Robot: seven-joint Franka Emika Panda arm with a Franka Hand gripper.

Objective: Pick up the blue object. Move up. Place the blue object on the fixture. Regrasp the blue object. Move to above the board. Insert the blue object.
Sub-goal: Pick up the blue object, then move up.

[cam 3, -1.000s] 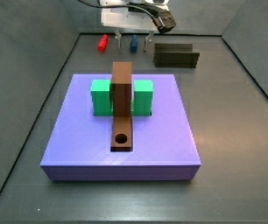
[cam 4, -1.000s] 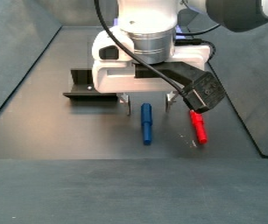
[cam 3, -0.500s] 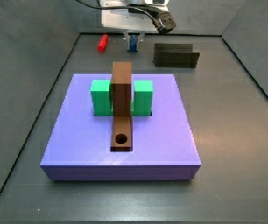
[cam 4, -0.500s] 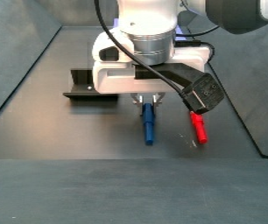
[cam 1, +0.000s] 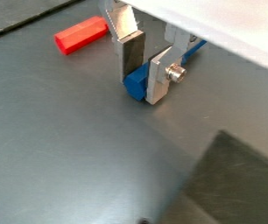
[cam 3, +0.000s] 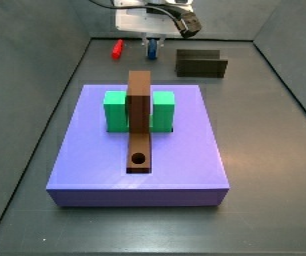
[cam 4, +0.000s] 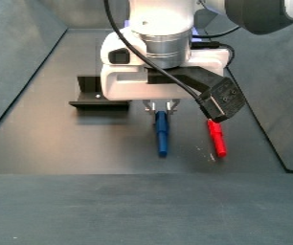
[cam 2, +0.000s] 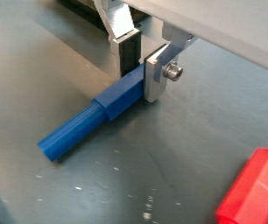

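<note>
The blue object [cam 2: 84, 131] lies flat on the dark floor, a short blue peg with a squared end. My gripper [cam 2: 140, 74] is down at the floor, and its silver fingers press that squared end [cam 1: 134, 84] from both sides. In both side views the gripper [cam 4: 162, 113] stands low over the peg [cam 4: 162, 134], at the back of the floor [cam 3: 153, 46] in one of them. The fixture [cam 3: 201, 63] is a dark block standing apart from the gripper [cam 4: 98, 96]. The lavender board [cam 3: 183, 150] lies nearer the front in that same view.
A red peg [cam 4: 217, 139] lies beside the blue one, several peg-widths away [cam 2: 251, 188]. On the board stand two green blocks [cam 3: 117, 110] and a long brown bar [cam 3: 140, 115] with a round hole [cam 3: 140, 159]. Dark walls enclose the floor.
The gripper was already low over the blue object. Its fingers then drew in onto the peg's end. The peg has not moved.
</note>
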